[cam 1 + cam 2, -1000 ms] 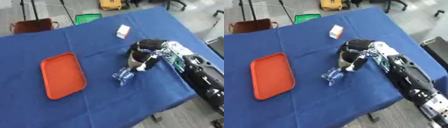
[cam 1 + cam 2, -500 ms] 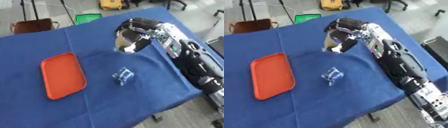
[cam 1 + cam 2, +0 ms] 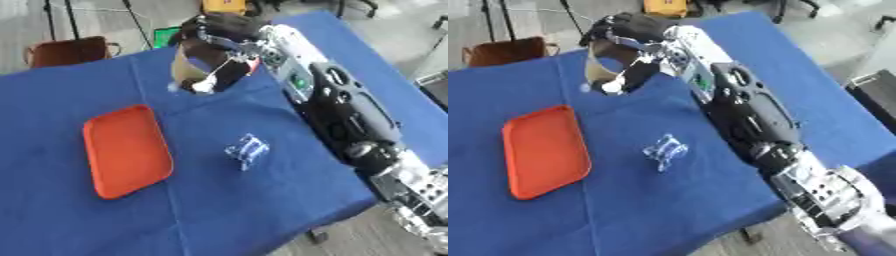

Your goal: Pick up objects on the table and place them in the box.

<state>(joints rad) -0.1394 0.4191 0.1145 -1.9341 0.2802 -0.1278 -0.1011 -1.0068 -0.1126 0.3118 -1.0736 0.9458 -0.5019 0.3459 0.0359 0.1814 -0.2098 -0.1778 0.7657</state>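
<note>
Currently the robot's black right hand (image 3: 214, 47) is extended over the far part of the blue-clothed counter (image 3: 262, 210), its fingers curled around a tan, ring-like object with a pale lower end (image 3: 191, 70). The object hangs from the hand above the cloth, well apart from the flat orange plastic tray (image 3: 127, 149) at the left. The left hand shows in neither view.

A small crumpled clear-and-blue wrapper (image 3: 247, 150) lies on the cloth near the centre, between the tray and the right forearm.

Handling assessment:
- Held object: probably light and thin-walled, so it may deform or slip if squeezed at an open end. Grip across the mid-body seems safest.
- Wrapper: likely very light, soft and slick. It offers no rigid edge, so a pinch on the raised crumpled ridge seems most suitable; a flat press may only slide it along the cloth.

No box is identifiable; the tray is the only receptacle on the counter.
</note>
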